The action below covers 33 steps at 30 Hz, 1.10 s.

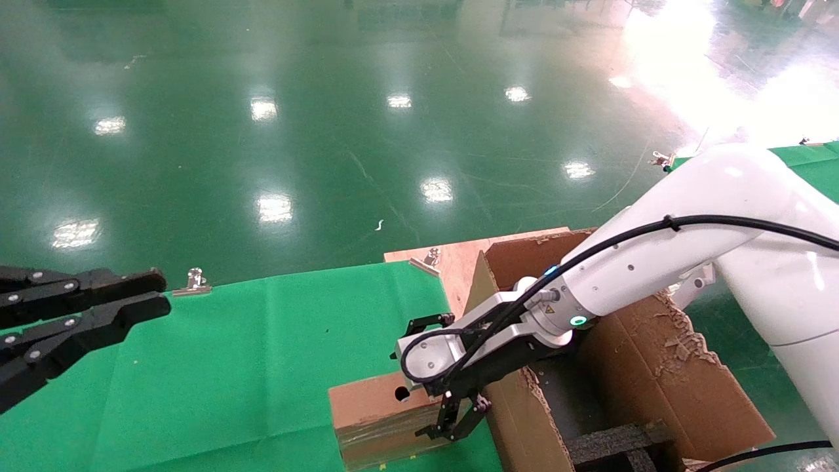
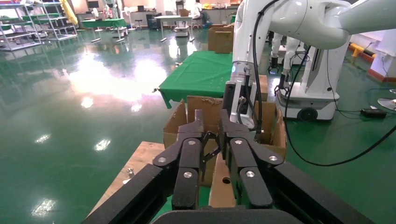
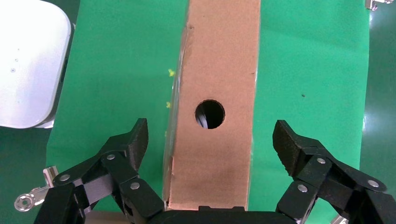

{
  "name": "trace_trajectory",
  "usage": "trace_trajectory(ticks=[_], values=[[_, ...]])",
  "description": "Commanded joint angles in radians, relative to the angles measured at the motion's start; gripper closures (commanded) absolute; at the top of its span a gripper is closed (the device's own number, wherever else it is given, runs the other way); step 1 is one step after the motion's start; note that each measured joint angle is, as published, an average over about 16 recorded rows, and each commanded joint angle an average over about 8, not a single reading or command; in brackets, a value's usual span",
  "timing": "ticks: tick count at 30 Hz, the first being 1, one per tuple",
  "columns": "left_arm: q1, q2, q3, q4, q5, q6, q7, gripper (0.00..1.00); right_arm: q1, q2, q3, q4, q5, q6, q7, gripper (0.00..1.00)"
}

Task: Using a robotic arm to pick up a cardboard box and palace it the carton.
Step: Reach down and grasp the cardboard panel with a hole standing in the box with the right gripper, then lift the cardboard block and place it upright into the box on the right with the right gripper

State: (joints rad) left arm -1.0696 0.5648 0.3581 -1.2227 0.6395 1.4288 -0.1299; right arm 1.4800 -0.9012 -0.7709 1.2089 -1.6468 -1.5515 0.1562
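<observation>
Right wrist view: right gripper [image 3: 210, 144] spread wide, straddling the cardboard box [image 3: 215, 60] on green cloth beside the carton [image 1: 629, 367]. Not yet gripping. Advice: descend centred, close squarely on both long sides. Left gripper [image 1: 141, 298] parked, nearly closed, empty.

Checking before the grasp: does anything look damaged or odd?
The carton has torn, ragged flap edges. The cardboard box looks intact; the open right gripper straddles it.
</observation>
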Motion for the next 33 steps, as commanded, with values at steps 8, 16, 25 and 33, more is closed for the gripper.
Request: trace_trajectory(ticks=[8, 16, 25, 33], values=[[0.000, 0.000, 0.000, 0.000, 0.000, 0.000, 0.000, 0.00, -0.003, 0.003, 0.004, 0.004, 0.005, 0.000, 0.000, 1.00], [0.000, 0.000, 0.000, 0.000, 0.000, 0.000, 0.000, 0.00, -0.003, 0.005, 0.006, 0.005, 0.006, 0.000, 0.000, 1.00], [0.000, 0.000, 0.000, 0.000, 0.000, 0.000, 0.000, 0.00, -0.004, 0.005, 0.006, 0.005, 0.007, 0.000, 0.000, 1.00], [0.000, 0.000, 0.000, 0.000, 0.000, 0.000, 0.000, 0.00, 0.013, 0.010, 0.013, -0.003, 0.017, 0.002, -0.001, 1.00]])
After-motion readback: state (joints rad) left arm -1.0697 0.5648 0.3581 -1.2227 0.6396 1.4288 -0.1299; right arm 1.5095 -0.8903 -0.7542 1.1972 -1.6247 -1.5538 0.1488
